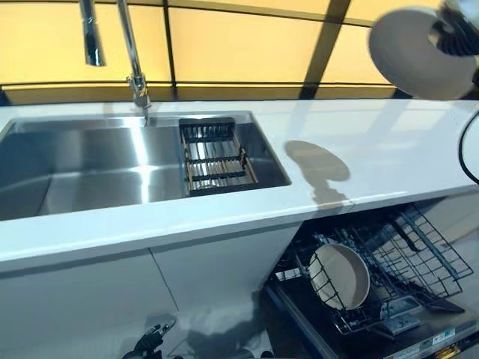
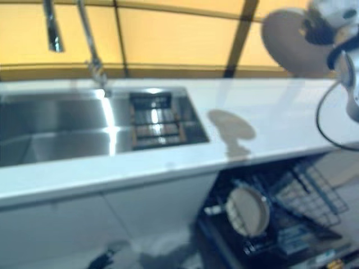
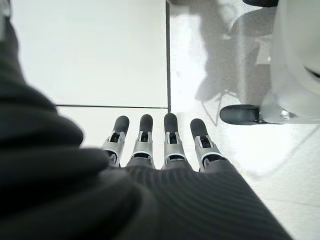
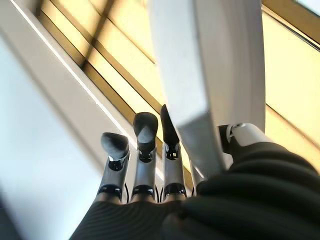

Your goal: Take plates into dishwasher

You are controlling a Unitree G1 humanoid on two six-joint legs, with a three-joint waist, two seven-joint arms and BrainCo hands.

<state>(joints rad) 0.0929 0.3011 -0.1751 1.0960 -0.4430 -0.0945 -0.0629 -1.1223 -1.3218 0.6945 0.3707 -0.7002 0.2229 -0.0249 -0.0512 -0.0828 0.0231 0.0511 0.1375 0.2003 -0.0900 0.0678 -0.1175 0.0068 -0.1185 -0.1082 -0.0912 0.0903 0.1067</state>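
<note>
The right hand (image 1: 458,30) holds a pale plate (image 1: 415,52) high above the white counter (image 1: 389,149), fingers apparently pinching its rim, while another plate (image 1: 340,275) stands in the open dishwasher rack (image 1: 419,254) and the left hand (image 3: 160,145) hangs low, fingers straight.

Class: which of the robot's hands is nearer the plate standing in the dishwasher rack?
Left. The left hand hangs low beside the plate in the rack; the right hand holds another plate above the counter.

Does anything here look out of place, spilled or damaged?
Nothing stands out. One plate stands upright in the open dishwasher rack, the right hand holds another plate above the counter, and no spill or damage shows.
</note>
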